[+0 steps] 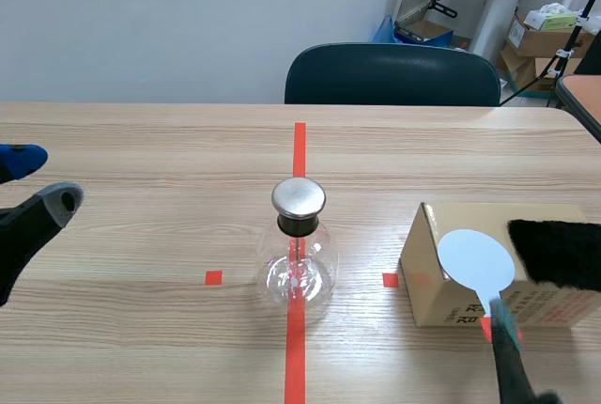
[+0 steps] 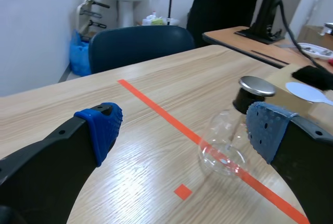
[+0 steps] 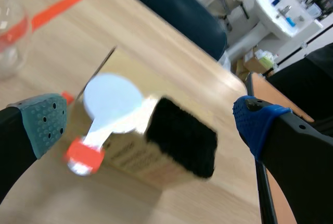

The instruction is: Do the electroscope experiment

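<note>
Left jaws: wide apart, gripping nothing, blue dotted pads well separated, well above the counter at 9 o'clock in the scene view. Right jaws: likewise wide apart and empty, one grey-green pad and one blue, at 5 o'clock in the scene view.

Ahead of the left jaws, at the middle of the counter: the electroscope. Round clear glass flask, black collar, flat brushed-metal cap. Upright on the long orange-red tape line. Partly behind one pad in the left wrist view.

At 4 o'clock from it, apart: a cardboard box, under the right jaws. On top, a pale blue paddle, round disc toward 12 o'clock, handle running to 6 o'clock past the box's near edge. At 3 o'clock of the disc, a black furry block, cut off by the scene view's edge.

Inside of the flask hard to make out against the tape behind the glass. Handle end blurred, with an orange-red patch, partly behind a right finger.

Red print on the box's near side, not legible.

At 12 o'clock beyond the counter, a dark chair.
</note>
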Robot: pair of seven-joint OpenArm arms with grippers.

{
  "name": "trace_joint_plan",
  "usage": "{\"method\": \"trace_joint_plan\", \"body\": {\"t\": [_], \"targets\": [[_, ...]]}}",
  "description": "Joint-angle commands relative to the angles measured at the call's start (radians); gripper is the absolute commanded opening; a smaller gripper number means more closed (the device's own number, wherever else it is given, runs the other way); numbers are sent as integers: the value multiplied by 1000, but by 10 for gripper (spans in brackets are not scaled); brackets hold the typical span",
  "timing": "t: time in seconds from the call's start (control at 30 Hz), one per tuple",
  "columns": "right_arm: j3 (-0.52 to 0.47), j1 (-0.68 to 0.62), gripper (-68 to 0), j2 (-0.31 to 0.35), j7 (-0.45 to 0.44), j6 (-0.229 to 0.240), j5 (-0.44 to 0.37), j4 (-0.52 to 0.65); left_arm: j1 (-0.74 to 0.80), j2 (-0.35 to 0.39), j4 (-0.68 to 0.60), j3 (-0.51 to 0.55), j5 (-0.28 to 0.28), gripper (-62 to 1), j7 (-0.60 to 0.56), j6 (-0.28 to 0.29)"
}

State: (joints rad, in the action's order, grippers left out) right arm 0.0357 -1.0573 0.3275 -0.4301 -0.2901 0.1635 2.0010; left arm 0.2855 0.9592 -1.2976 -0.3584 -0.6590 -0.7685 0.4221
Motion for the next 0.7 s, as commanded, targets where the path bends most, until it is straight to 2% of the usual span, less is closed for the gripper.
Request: {"method": "trace_joint_plan", "body": {"t": [0.0, 0.27, 0.4, 0.47, 0.67], "targets": [[-5, 48, 4, 36, 14, 23, -34, 12, 2, -32, -13, 33, -3, -95, 23, 8], [-4, 214, 4, 154, 126, 189, -296, 41, 21, -135, -21, 223, 0, -95, 198, 46], [-4, 283, 4, 182, 188, 249, -394, 41, 75, -190, -69, 301, 46, -95, 229, 54], [-4, 310, 4, 190, 212, 288, -420, 41, 102, -221, -106, 326, 92, -95, 245, 58], [-4, 355, 4, 201, 276, 446, -426, 41, 215, -296, -219, 370, 207, -95, 272, 57]]}}
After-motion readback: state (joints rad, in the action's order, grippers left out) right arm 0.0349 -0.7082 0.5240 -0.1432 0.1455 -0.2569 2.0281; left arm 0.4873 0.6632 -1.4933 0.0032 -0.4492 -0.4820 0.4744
